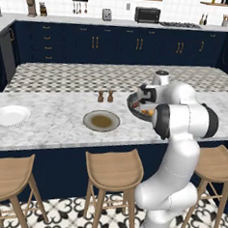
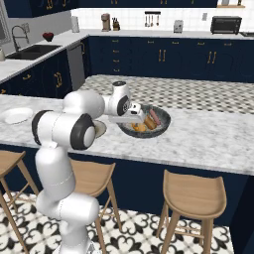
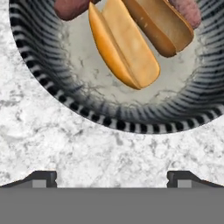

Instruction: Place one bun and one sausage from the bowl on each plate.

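My arm rises from the base in front of the wooden stools (image 1: 114, 171), bends at the elbow and reaches forward over the marble island counter (image 1: 57, 123), so that my hand hangs above the near rim of the bowl (image 2: 164, 121), pointing down. My gripper (image 2: 133, 117) sits just over that rim in the right base view; in the left base view my own forearm covers most of the bowl (image 1: 134, 108).

In the hand view my two fingertips (image 3: 41, 178) stand wide apart at the bottom edge with bare marble between them. My jaws are open, hold nothing and touch nothing.

The dark-grey bowl (image 3: 39, 61), striped on its wall and pale and speckled inside, lies just beyond my fingertips. In it are two split buns: one golden bun (image 3: 122, 46) near the middle and a browner bun (image 3: 159, 24) beside it to the right. A reddish sausage (image 3: 70, 8) shows at the far left edge and another sausage (image 3: 186, 9) at the far right.

To the left of the bowl on the counter sits the beige plate with the brown centre (image 1: 101, 120), and further left, well apart, the white plate (image 1: 9, 115). Two small brown shakers (image 1: 105, 96) stand just beyond the beige plate.
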